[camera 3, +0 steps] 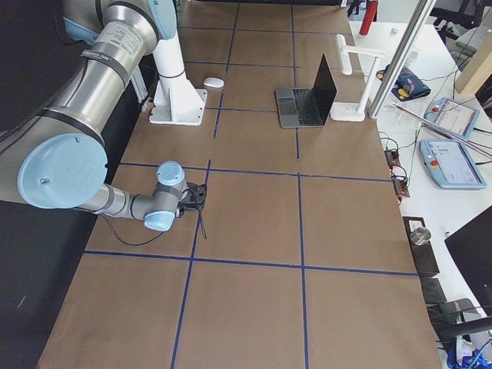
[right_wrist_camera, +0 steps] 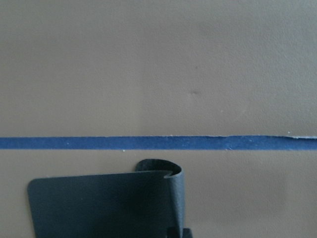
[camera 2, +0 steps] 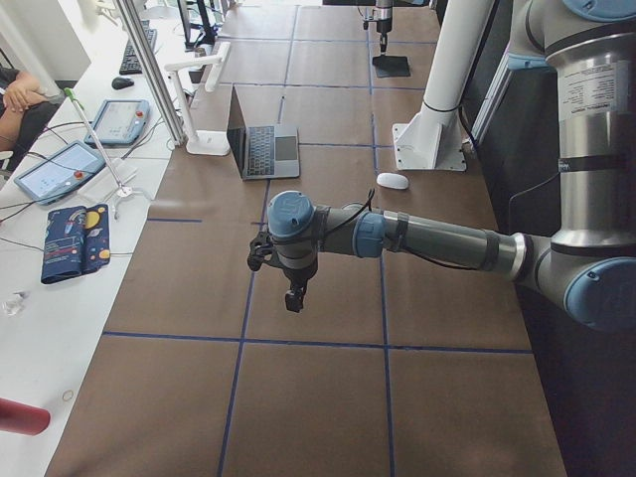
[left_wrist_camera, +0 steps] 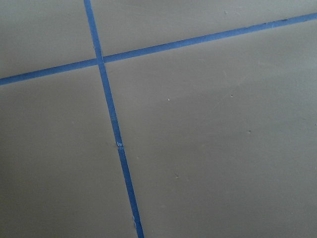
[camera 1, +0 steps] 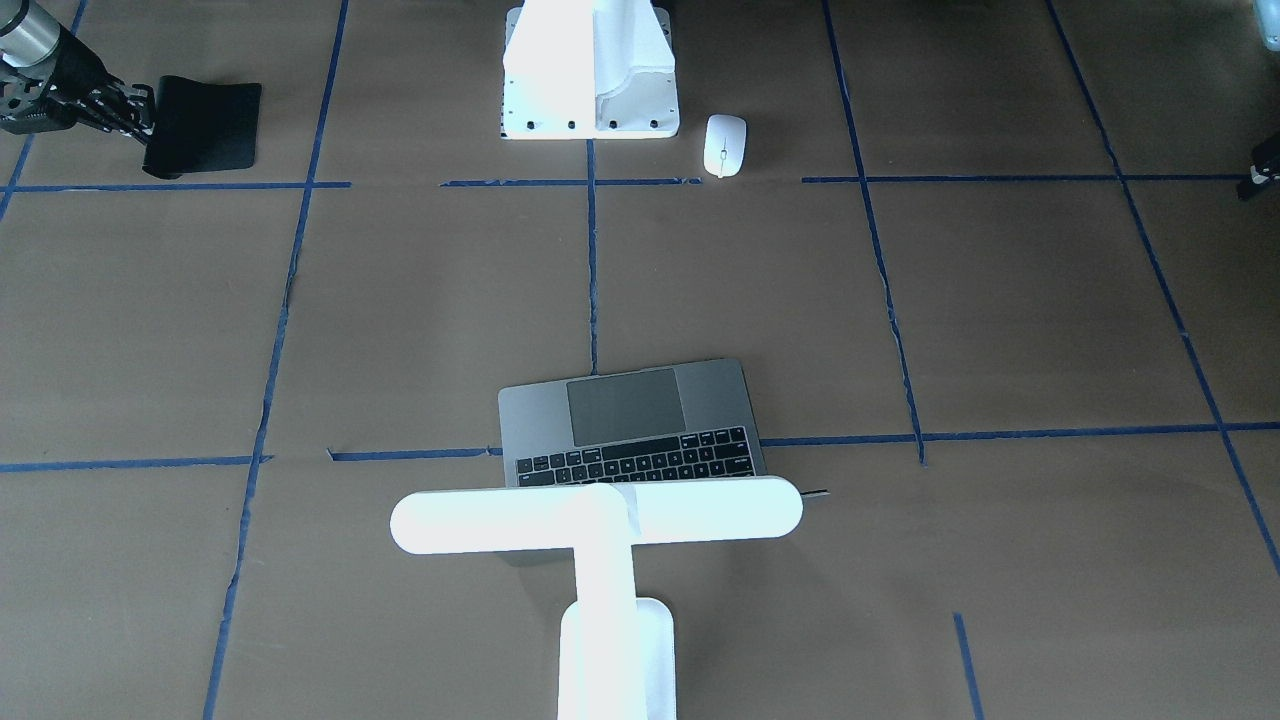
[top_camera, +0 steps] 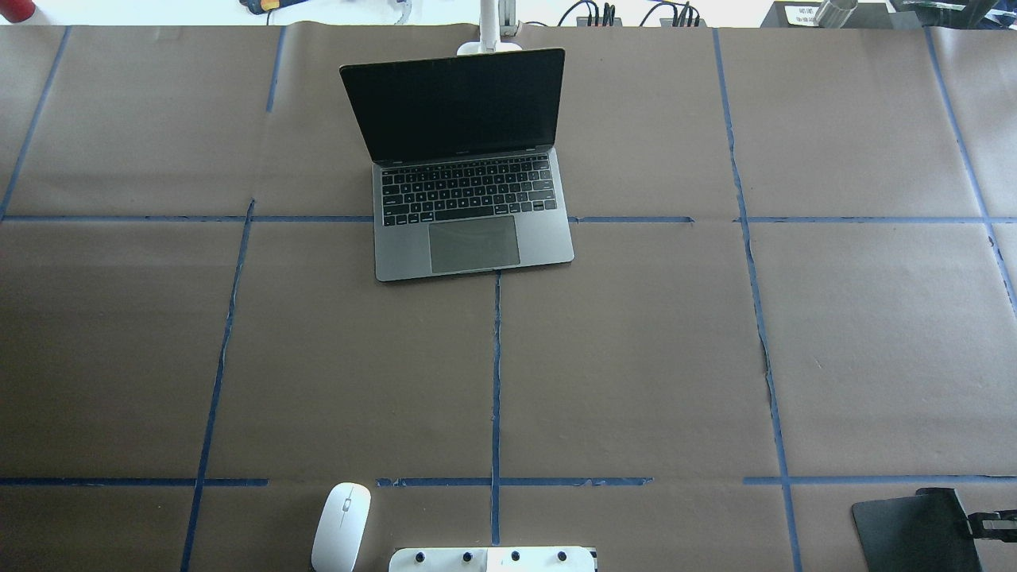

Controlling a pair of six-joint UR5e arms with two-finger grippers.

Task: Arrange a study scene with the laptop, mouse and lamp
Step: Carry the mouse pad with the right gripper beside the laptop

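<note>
**Black mat (top_camera: 910, 531) held near right, laptop (top_camera: 469, 202) far left**

The mat, its gripped edge curled, is clamped in my right gripper (top_camera: 972, 524) at the tabletop's (top_camera: 636, 357) near right. My left gripper (camera 2: 295, 300) hovers out left; I cannot tell how wide it stands. The white oval mouse (top_camera: 342, 526) lies just left of the pedestal (top_camera: 493, 559), long axis near-to-far, likely closer to my left arm. Far and left of the mat the grey laptop sits open, with the lamp (camera 1: 480, 522) just behind it.

Open tabletop (top_camera: 636, 357) between laptop (top_camera: 469, 199) and mouse (top_camera: 342, 526) — white pedestal (top_camera: 493, 560) just beside mouse
</note>
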